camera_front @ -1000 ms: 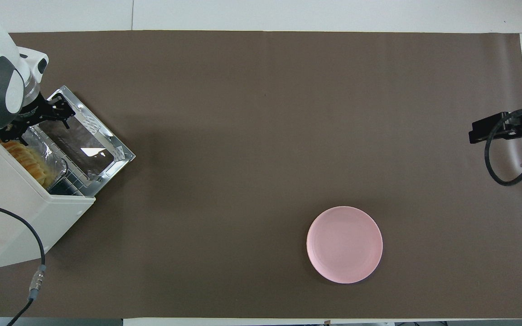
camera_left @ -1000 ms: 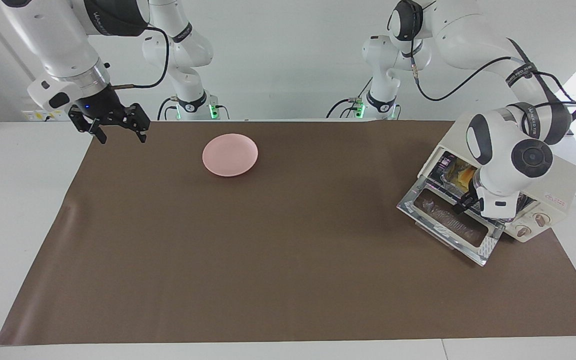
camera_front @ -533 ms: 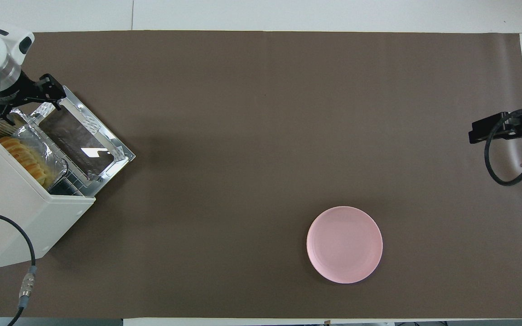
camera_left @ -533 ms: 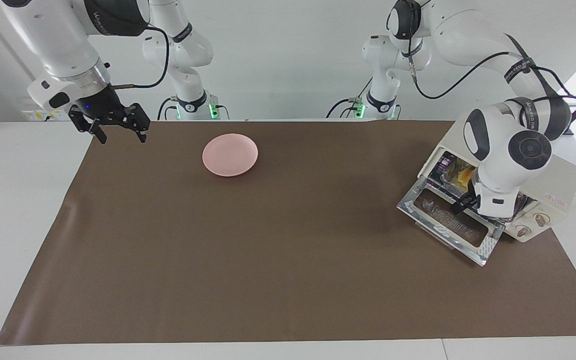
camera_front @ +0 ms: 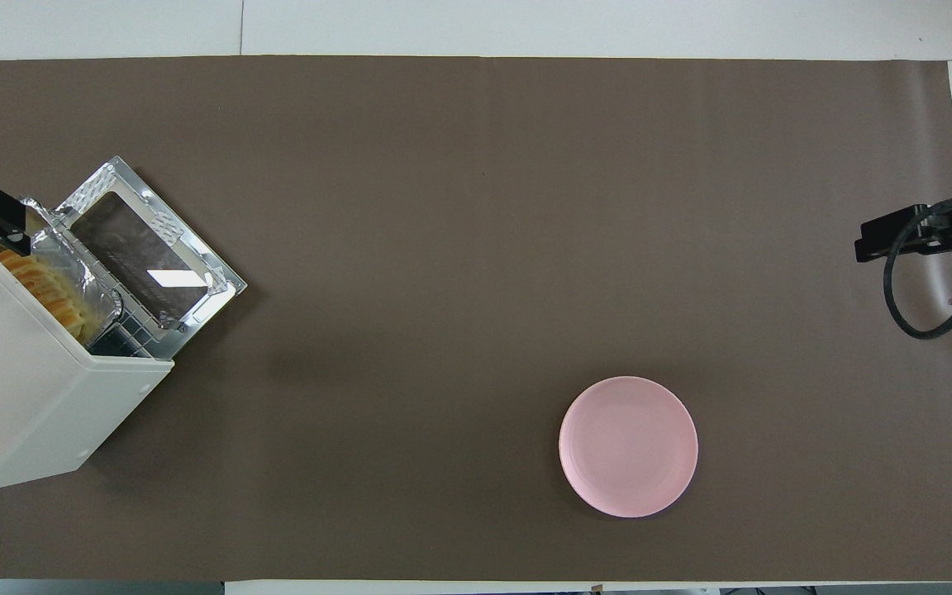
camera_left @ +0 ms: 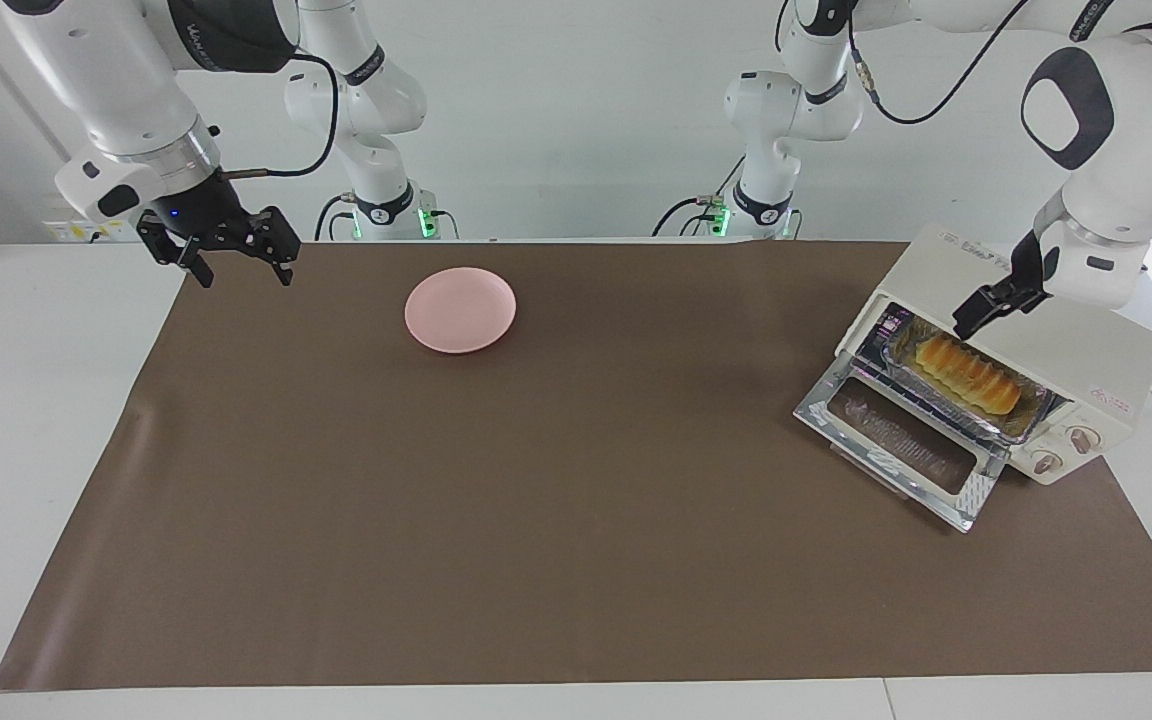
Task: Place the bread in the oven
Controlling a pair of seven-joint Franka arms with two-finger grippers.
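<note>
Bread lay inside the oven, in a foil tray on the wire rack, a small golden loaf ridged crosswise like stacked slices. The oven's glass door hung open, flat toward the table. The left end effector hovered above the oven's mouth, fingers spread and empty. The placing step looked done; the next move likely called for lifting the door shut. The right end effector waited, spread, well apart from the oven, past a pink plate.
</note>
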